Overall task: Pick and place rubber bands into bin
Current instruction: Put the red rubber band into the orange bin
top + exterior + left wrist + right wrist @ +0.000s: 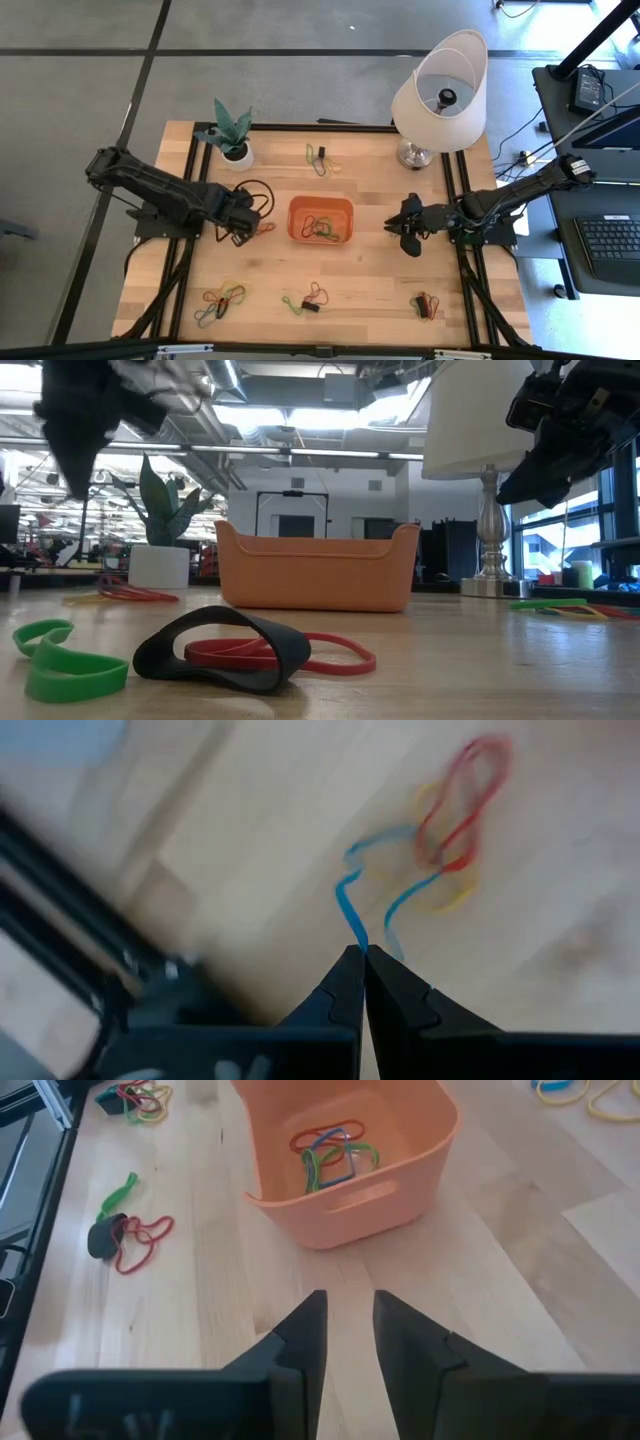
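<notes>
An orange bin (321,219) sits near the middle of a wooden table (370,280), holding a few rubber bands (330,1150) in red, green and blue. Just beside its left side, the left gripper (362,958) has its fingers pressed together on a blue rubber band (352,910), which trails toward a tangle of red and yellow bands (455,820) on the wood. To the bin's right, apart from it, the right gripper (348,1320) points at the bin with its fingers slightly parted and nothing between them. More loose bands (222,301) lie in clusters along the table's near edge. A potted plant (231,133) and a lamp (439,92) stand at the far edge.
</notes>
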